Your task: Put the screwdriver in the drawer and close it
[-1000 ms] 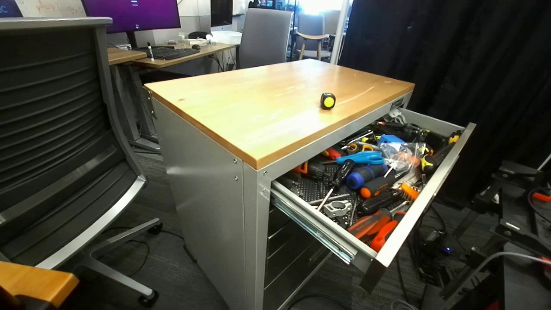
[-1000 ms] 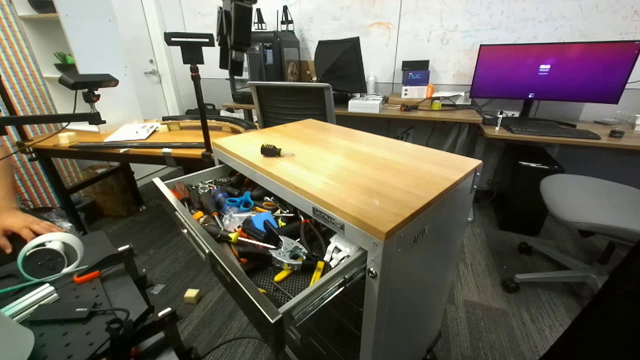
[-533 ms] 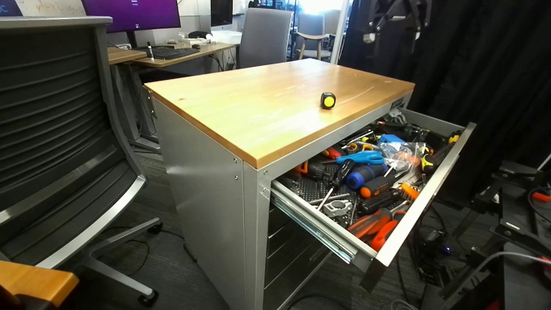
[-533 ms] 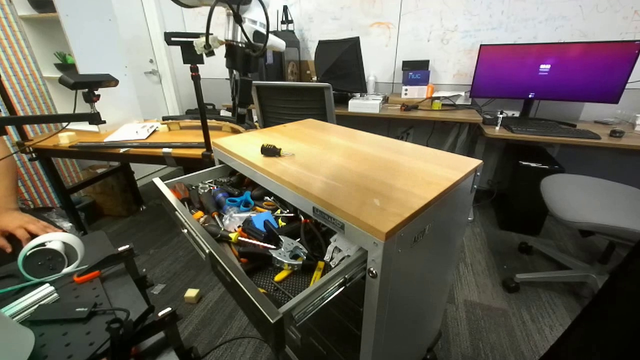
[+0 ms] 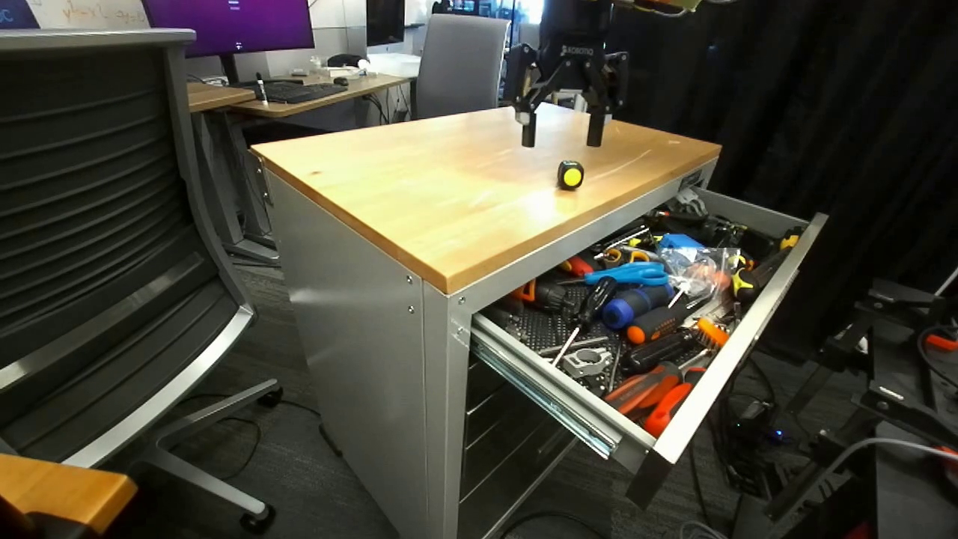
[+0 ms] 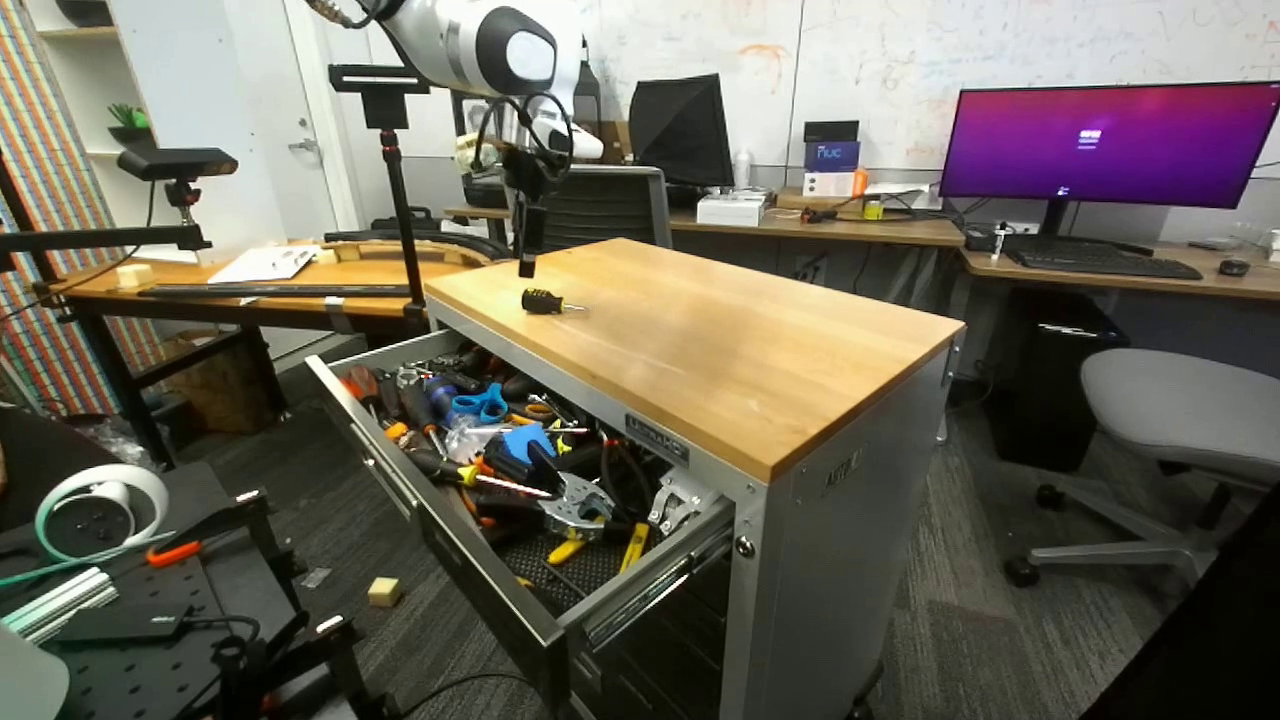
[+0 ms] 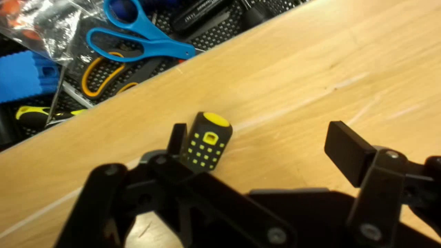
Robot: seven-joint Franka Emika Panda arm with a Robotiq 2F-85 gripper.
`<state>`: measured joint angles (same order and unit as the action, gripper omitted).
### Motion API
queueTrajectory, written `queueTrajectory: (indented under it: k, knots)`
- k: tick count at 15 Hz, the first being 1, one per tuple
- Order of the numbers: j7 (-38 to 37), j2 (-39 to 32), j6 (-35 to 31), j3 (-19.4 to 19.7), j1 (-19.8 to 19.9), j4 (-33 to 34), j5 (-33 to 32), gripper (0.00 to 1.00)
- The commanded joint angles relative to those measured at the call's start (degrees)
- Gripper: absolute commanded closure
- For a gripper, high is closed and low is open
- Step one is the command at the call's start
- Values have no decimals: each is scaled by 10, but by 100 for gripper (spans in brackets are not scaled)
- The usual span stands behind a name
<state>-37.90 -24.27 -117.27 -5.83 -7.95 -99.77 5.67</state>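
Black two-finger gripper point(image 5: 561, 133) hovers over light wooden cabinet top point(image 5: 449, 187), fingers point(image 7: 348, 153) spread wide. Stubby black-and-yellow screwdriver point(image 6: 543, 301) lies on that top near front edge, below fingertips, apart from them. Wide, shallow light-grey metal drawer point(image 5: 737, 346) stands pulled out, blue-handled scissors point(image 7: 165, 47) among tools point(image 5: 662, 323) inside.

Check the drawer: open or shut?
Open. In both exterior views, the drawer stands out from the cabinet, with a side rail bared and tools showing inside.
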Motion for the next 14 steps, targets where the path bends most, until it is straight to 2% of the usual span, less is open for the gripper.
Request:
queueTrajectory:
  k: [1,4,8,9,10,14]
  knots:
    - [-40,-15,-2,28,-17,29,-3,0]
    - [-53,-9,11,38,-14,12,0,0]
    - [-37,-36,18,40,-8,19,8,0]
    - [-30,-42,17,39,-5,20,12,25]
    - [-30,-46,13,39,-7,18,10,27]
    - [-17,-43,9,36,-6,8,14,58]
